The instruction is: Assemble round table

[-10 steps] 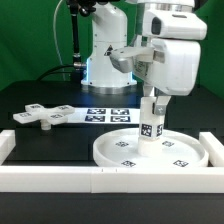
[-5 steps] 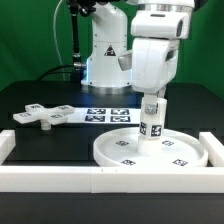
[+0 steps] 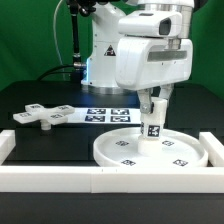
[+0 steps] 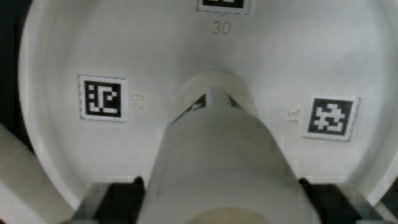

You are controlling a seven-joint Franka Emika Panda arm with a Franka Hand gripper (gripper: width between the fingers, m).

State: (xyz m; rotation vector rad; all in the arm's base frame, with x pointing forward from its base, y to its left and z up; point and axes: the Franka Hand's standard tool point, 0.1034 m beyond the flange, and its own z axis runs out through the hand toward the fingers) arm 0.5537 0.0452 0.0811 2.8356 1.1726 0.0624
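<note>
**Near the counter's front edge: halfway built**

The round disc [image 3: 178,151] lay flat there, with the leg [image 3: 152,128] upright at its centre and the gripper [image 3: 153,103] closed on the leg's top. The cross-shaped base [image 3: 38,115] lay loose by the exterior view's left edge, yet to be fitted. How deep the leg sat was hidden.

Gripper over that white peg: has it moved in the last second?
Yes. The gripper has twisted in place on the leg: its bulk swung toward the exterior view's left, against the unmoved disc.
</note>
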